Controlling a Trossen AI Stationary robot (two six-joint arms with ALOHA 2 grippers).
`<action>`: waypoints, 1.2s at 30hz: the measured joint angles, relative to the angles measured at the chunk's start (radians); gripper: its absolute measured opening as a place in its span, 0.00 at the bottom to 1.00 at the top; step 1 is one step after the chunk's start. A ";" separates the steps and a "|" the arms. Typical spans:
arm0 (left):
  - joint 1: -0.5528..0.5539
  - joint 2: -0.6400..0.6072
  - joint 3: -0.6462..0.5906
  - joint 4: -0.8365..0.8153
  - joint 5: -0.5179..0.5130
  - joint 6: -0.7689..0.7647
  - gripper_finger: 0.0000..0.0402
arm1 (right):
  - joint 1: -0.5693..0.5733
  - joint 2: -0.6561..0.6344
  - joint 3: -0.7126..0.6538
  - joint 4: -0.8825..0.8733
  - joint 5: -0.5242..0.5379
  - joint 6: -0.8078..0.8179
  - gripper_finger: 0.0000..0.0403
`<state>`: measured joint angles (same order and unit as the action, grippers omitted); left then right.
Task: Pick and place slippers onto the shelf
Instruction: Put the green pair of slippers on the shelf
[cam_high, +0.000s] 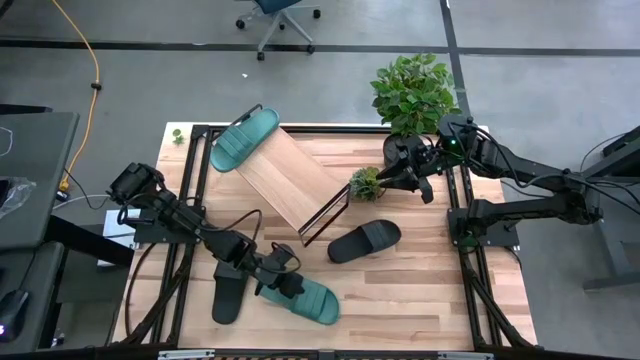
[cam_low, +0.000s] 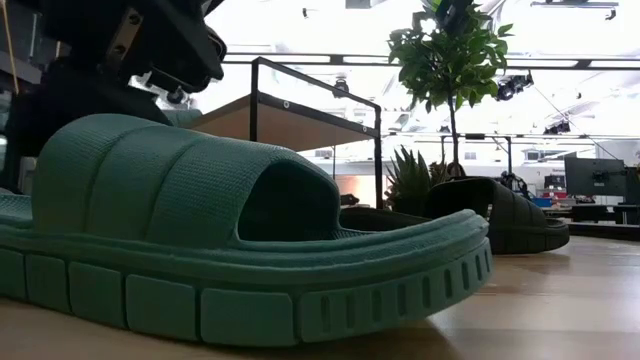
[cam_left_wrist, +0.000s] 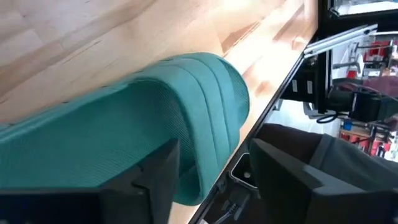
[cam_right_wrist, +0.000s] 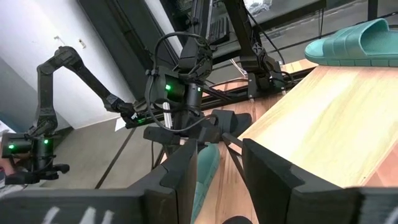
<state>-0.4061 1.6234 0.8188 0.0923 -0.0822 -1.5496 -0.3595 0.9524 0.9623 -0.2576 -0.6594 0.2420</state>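
Left gripper (cam_high: 283, 272) hovers open above ribbed teal foam slipper (cam_high: 305, 295).

Shelf (cam_high: 290, 175) slanted mid-table; teal slipper (cam_high: 243, 140) on top end; others on tabletop: teal (cam_high: 308, 297), black (cam_high: 365, 240), seemingly black (cam_high: 226, 297).

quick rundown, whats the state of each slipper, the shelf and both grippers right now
teal slipper on shelf: resting at the shelf's far end
shelf: slanted, one slipper on it
teal slipper near left arm: on the tabletop
left gripper: open, hovering above that slipper
black slippers: flat on the tabletop
right gripper: open, empty, by the plants
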 joint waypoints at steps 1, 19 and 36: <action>0.000 0.009 0.001 0.007 -0.001 -0.001 0.49 | 0.000 0.000 0.000 -0.001 0.000 0.000 0.29; 0.000 0.112 0.002 0.159 0.013 -0.028 0.46 | 0.000 0.000 0.000 -0.013 -0.004 0.000 0.29; 0.000 0.123 0.000 0.163 0.049 -0.015 0.20 | 0.000 0.000 0.000 -0.015 -0.003 0.000 0.29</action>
<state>-0.4061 1.7466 0.8192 0.2558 -0.0334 -1.5646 -0.3592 0.9524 0.9623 -0.2726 -0.6628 0.2417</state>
